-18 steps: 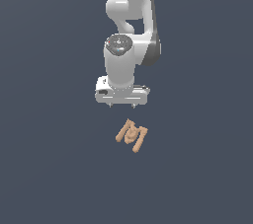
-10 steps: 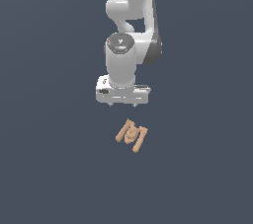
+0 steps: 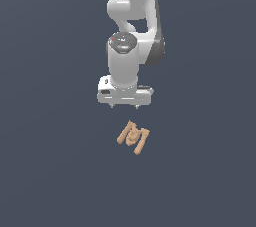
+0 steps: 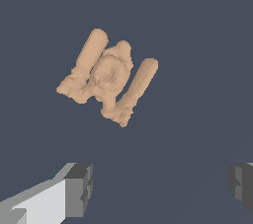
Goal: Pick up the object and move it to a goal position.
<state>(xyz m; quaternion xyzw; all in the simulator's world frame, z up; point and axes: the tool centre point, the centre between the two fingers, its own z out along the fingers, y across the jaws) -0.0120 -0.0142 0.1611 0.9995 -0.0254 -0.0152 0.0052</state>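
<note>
Since the earlier exterior frames the arm has stayed at about the same height, so that the white gripper (image 3: 124, 106) still hangs about as far above the object (image 3: 133, 137) as it did, while the object itself lies where it lay before on the flat dark grey-blue floor (image 3: 50, 171). In the exterior view the arm (image 3: 131, 31) comes down from the top edge, its wrist pointing straight down, and the object rests just below the hand and slightly toward the exterior view's right of it, apart from it and not touched. The object is a small tan-orange lump with a rounded middle and stubby limbs; in the wrist view (image 4: 108, 77) two long limbs run side by side along the flanks of the round centre, with shorter knobs at the ends, the whole lying aslant. The fingers stand wide apart, one grey pad (image 4: 79, 188) showing at one side of the wrist view and the other at the opposite edge, with bare floor between them; they hold nothing, and the object lies outside the gap between them, off beyond the tips
</note>
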